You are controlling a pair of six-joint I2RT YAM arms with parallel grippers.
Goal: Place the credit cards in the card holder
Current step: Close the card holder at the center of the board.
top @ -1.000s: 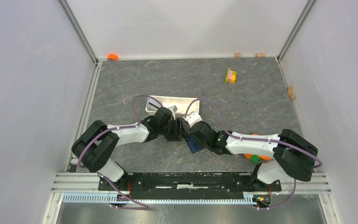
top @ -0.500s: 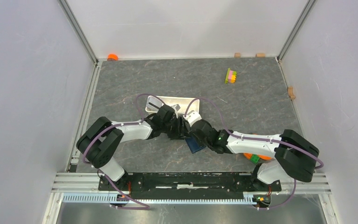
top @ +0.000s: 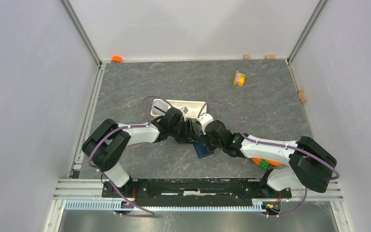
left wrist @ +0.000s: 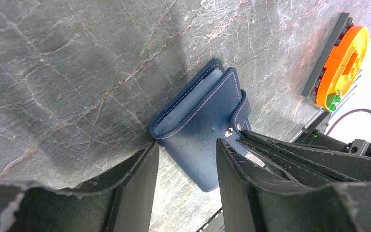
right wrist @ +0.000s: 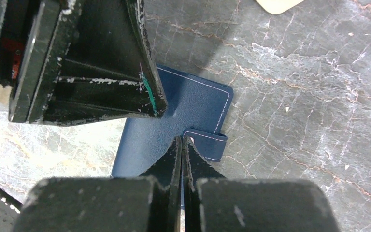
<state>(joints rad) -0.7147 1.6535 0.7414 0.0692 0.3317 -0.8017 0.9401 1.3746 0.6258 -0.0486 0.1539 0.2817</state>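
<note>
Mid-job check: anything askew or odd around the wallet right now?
The card holder lies folded almost shut, its strap lying across the cover, so the pockets are not reachable. The right fingers are pressed together at the strap's edge; whether they pinch it I cannot tell. No damage shows.

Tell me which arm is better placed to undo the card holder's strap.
Probably right: the right pincer, shut, has its tips at the strap tab; the left pincer stands open astride the card holder.

- The right gripper [right wrist: 181,141] has pressed its fingers together, tips at the card holder's [right wrist: 193,104] strap.
- The left arm's [top: 137,134] elbow is still near the table's [top: 270,96] left edge.
</note>
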